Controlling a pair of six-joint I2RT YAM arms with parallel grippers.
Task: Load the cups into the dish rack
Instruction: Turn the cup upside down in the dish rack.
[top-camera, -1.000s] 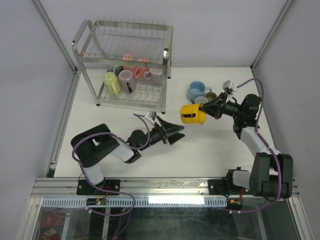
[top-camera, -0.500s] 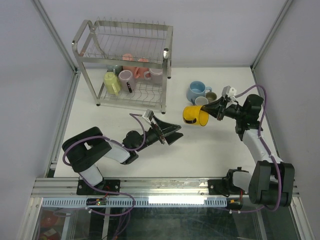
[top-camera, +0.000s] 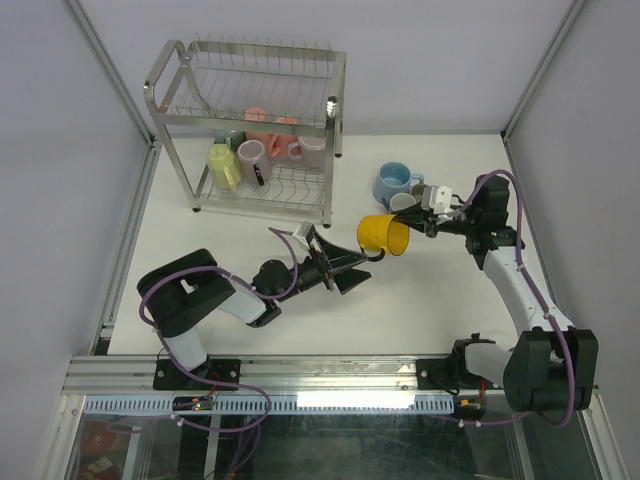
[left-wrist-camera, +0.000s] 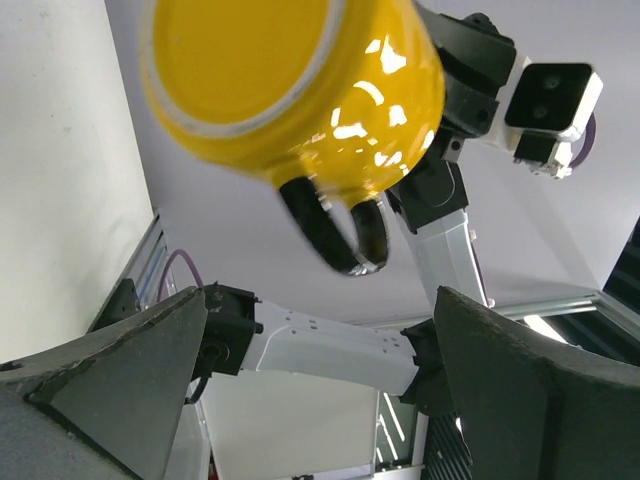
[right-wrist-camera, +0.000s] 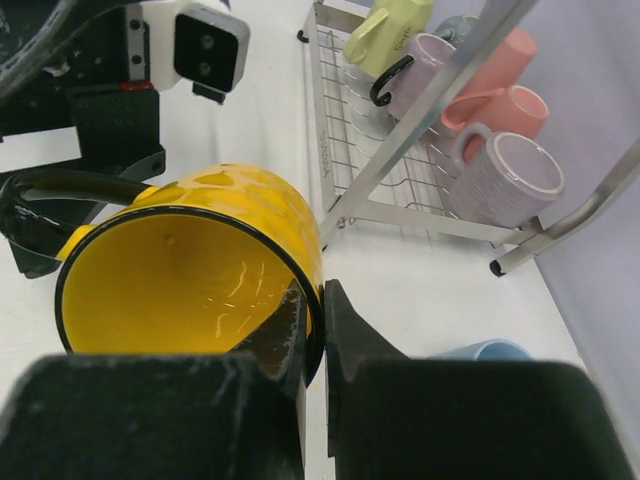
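The jaws of the right arm are closed tight on the rim of a glossy yellow ceramic mug with a black rim and black handle. One finger is inside the mouth and the other is on the outer wall. The mug hangs in the air over the middle of the white surface, tipped on its side. Its mouth faces the right arm and its base faces the left. The handle points down.

The jaws of the left arm are spread wide and hold nothing. They sit just below and beside the handle without touching it. This looks like a hand-over about to happen, with the left arm better placed to reach the rack.

The two-tier chrome wire dish rack stands at the far left corner of the surface. Its lower shelf already holds at least six mugs:
- a pale green one
- a lilac one with a dark handle
- a greyish one behind them
- two salmon pink ones
- a pale lilac one at the right end

All of them seem to sit on the lower shelf.

Three mugs are left, bunched on the surface towards the far right corner:
- a light blue one
- a dark olive one
- a pale one, just beside the right arm's wrist

My judgement is that the job is more than half done. The yellow mug is on its way and three more remain to be fetched.
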